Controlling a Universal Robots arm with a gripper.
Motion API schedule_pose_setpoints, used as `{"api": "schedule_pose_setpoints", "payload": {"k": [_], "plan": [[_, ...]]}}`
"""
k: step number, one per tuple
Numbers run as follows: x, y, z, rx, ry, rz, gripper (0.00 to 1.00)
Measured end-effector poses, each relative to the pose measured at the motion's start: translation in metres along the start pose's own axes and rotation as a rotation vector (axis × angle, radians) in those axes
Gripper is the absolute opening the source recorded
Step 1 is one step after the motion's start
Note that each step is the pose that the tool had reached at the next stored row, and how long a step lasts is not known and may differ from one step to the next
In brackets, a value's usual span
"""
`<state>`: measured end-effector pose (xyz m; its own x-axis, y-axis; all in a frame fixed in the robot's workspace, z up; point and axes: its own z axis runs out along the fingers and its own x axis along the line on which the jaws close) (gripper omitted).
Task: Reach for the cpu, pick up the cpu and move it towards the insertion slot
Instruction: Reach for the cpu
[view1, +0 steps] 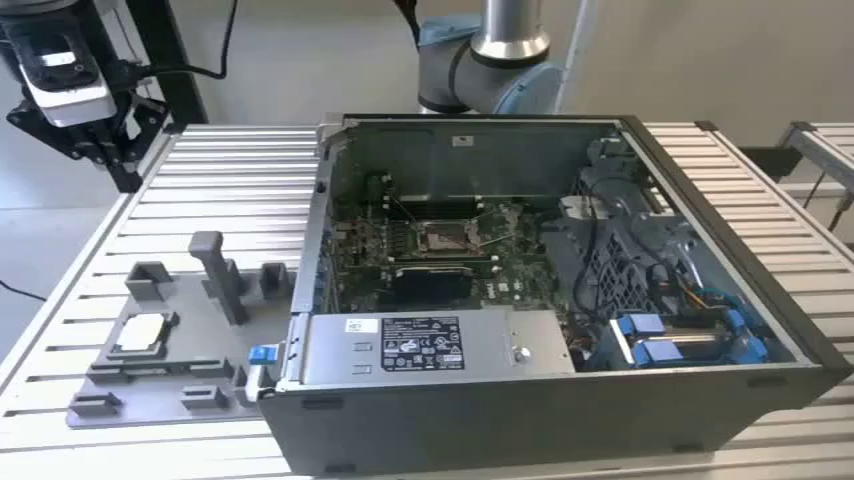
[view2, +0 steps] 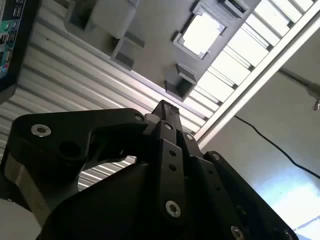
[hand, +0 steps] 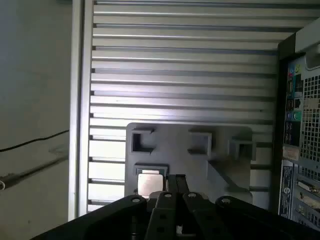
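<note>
The cpu (view1: 144, 333) lies flat in a recess of the grey fixture plate (view1: 160, 385), at the exterior view's lower left. It shows as a pale square in both wrist views (view2: 202, 32) (hand: 150, 181). My gripper (view1: 94, 150) hangs high at the exterior view's upper left, well apart from the chip, fingers shut on nothing. In both wrist views its black fingertips (hand: 175, 181) (view2: 166, 107) sit close together. The insertion slot (view1: 441, 237) sits on the motherboard inside the open computer case, a shiny square frame with a pale centre.
The open computer case (view1: 534, 400) takes up the middle and right of the slatted aluminium table (view1: 227, 170). Grey upright blocks (view1: 214, 270) stand on the fixture plate behind the chip. A black cable (hand: 35, 140) runs on the floor past the table's edge.
</note>
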<state>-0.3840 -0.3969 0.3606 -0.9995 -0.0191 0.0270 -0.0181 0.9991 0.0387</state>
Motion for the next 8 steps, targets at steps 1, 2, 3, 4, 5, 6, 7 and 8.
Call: {"api": "schedule_pose_setpoints", "payload": {"k": [1,2,3,4,5,6,7,8], "plan": [[0.0,0.0,0.0,0.0,0.0011,0.0,0.0],[0.0,0.0,0.0,0.0,0.0023,0.0,0.0],[0.0,0.0,-0.0001,0.0,0.0034,0.0,0.0],[0.0,0.0,0.0,-0.0001,0.0045,0.0,0.0],[0.0,0.0,0.0,-0.0001,0.0057,0.0,0.0],[0.0,0.0,0.0,-0.0001,0.0067,0.0,0.0],[0.0,0.0,0.0,-0.0001,0.0078,0.0,0.0],[0.0,0.0,0.0,-0.0001,0.009,0.0,0.0]]}}
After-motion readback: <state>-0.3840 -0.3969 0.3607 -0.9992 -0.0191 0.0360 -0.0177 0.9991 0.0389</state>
